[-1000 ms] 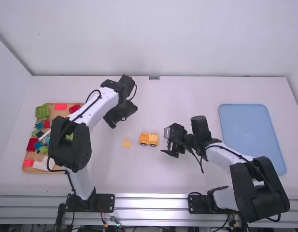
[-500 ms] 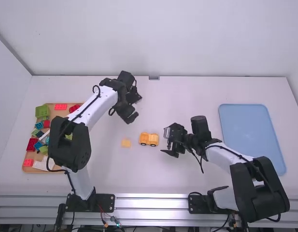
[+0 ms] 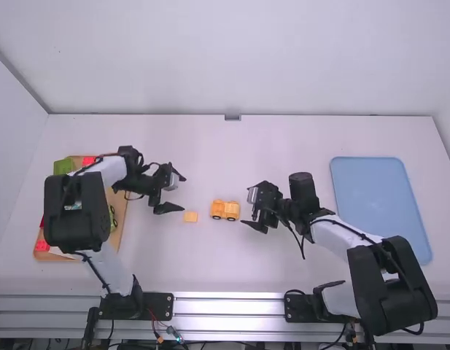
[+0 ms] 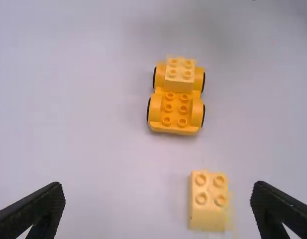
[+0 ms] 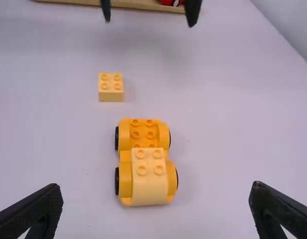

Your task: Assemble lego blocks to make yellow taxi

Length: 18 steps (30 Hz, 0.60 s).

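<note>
Just below centre frame, my left tool (image 3: 183,193) and right tool (image 3: 246,207), fingers apart, flank a yellow block (image 3: 190,216) and yellow car (image 3: 225,211).

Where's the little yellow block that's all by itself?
On the white table, find the wooden board of colorful bricks, then the small yellow car. The block sits between them, nearer the car. It's a pale yellow block with four bumps on top; the similar one is stuck on the car, but this one lies loose.
</note>
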Available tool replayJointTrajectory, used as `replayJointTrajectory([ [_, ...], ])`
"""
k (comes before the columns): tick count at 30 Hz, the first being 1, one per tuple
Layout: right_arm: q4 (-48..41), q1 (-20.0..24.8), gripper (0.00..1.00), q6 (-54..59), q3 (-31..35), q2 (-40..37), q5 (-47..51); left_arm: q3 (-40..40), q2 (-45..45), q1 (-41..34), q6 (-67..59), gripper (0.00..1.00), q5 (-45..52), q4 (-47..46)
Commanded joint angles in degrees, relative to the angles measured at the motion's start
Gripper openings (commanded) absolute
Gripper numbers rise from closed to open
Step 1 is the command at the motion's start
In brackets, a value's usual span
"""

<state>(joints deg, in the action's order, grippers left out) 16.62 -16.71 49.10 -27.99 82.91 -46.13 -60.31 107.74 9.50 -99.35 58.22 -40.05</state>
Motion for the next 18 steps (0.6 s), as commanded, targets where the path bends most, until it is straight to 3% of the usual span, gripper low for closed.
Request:
replayJointTrajectory([
  [1, -0.11, -0.07, 0.98, -1.16, 0.28, -0.9, -0.5, 6.58, -0.81, -0.5, 4.59, 0.99, 9.75, 7.52],
  [4, -0.07, -0.07, 0.99, -1.11, 0.28, -0.9, -0.48, 13.05, -0.7, -0.96, 14.73, 0.99, 9.86, 21.66],
  [7, 0.15, -0.09, 0.99, -1.11, 0.28, -0.9, -0.48, 16.0, -0.59, -0.61, 17.7, 0.99, 9.86, 26.58],
  [18, 1.38, 0.26, 0.99, -1.29, 0.26, -0.9, -0.48, 17.81, 1.77, -0.76, 13.35, 0.93, 4.17, 22.62],
])
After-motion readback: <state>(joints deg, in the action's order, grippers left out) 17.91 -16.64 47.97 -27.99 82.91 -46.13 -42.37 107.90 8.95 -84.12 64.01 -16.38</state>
